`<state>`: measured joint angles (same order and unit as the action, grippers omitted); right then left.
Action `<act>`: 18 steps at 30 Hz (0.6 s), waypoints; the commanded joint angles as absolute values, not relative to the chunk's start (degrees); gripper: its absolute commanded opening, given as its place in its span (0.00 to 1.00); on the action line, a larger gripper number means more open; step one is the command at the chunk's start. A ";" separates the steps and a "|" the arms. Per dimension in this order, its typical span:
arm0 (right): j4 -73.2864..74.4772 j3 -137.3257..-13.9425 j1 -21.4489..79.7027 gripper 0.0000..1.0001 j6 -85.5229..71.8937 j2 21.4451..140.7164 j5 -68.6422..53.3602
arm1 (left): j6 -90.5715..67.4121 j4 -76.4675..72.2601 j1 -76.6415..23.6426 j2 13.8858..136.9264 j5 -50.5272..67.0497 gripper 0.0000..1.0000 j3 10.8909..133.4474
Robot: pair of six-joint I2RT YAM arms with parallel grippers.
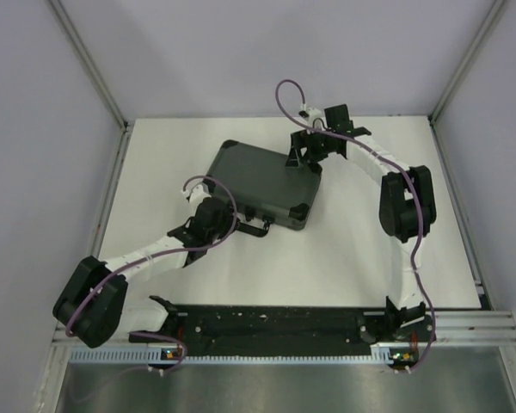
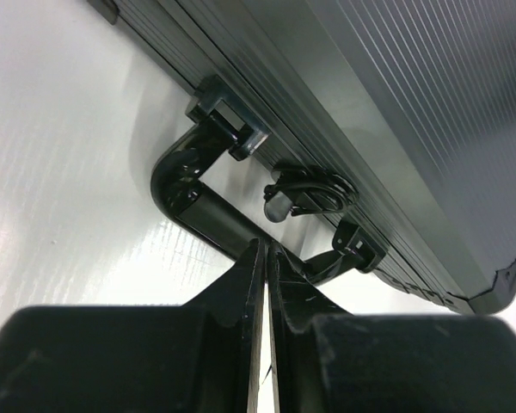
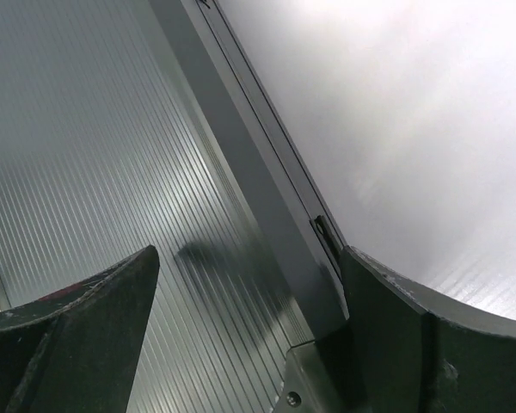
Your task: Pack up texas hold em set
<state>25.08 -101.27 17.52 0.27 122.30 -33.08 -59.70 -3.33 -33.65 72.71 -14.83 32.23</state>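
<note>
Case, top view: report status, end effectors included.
Left end effector shut, tips at the handle. Right end effector open over a far corner of the case. Case closed, flat on the table. Nothing in the way.

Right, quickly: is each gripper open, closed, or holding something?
Left gripper: shut, tips at the handle, nothing visibly held.
Right gripper: open, fingers either side of the case edge.

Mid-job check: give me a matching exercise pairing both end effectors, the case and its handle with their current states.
Things:
1 left end effector
2 right end effector
3 case
4 handle

States:
A closed
B open, straddling the case's edge
C lying out on the table
D shut, tips at the handle

Pairs: 1-D, 2-B, 3-A, 4-C
</note>
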 commanded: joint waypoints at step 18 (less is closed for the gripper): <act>22.67 -84.29 20.39 0.78 -7.82 109.33 -33.93 | -57.92 -7.02 -32.35 73.47 -13.55 0.00 29.45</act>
<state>20.64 -85.03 18.13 -4.51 112.49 -32.60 -58.54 -5.04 -33.21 72.93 -14.02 30.37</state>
